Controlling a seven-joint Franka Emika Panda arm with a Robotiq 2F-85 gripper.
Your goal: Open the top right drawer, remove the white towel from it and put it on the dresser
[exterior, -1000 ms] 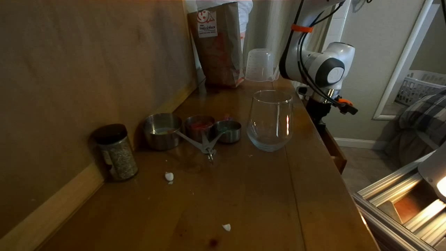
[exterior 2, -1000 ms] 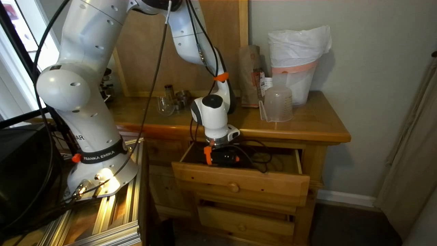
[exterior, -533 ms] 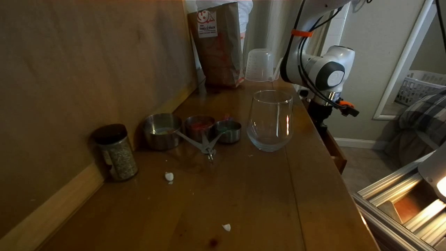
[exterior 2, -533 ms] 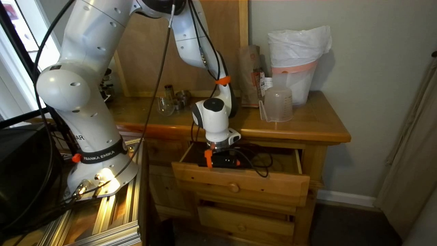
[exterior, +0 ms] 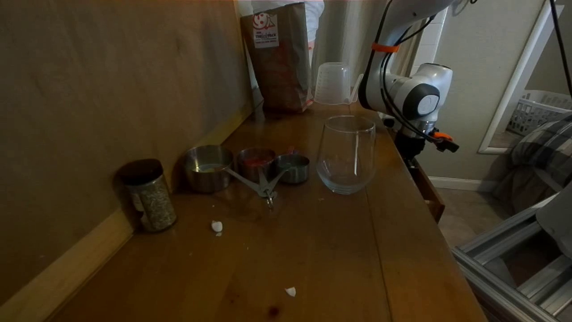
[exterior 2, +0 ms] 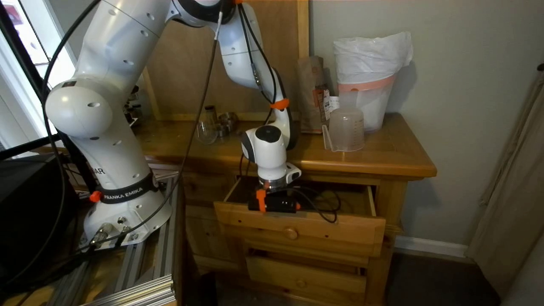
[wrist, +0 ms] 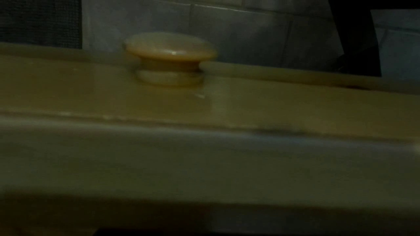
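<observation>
The top right drawer of the wooden dresser stands open. Its side also shows in an exterior view. My gripper points down into the drawer, close behind the drawer front, and its fingertips are hidden. The wrist camera with its orange strap hangs just over the front's top edge. In the wrist view the drawer front and its round knob fill much of the dark picture. The fingers cannot be made out there. The white towel is hidden or out of view.
On the dresser stand a clear glass, metal measuring cups, a spice jar, a paper bag, a plastic measuring jug and a white-lined bin. A lower drawer is partly open. Cables loop over the drawer.
The arm has come down a little and the wrist has shifted slightly toward the drawer front. The bright light on the robot base has gone. The drawer has not moved.
</observation>
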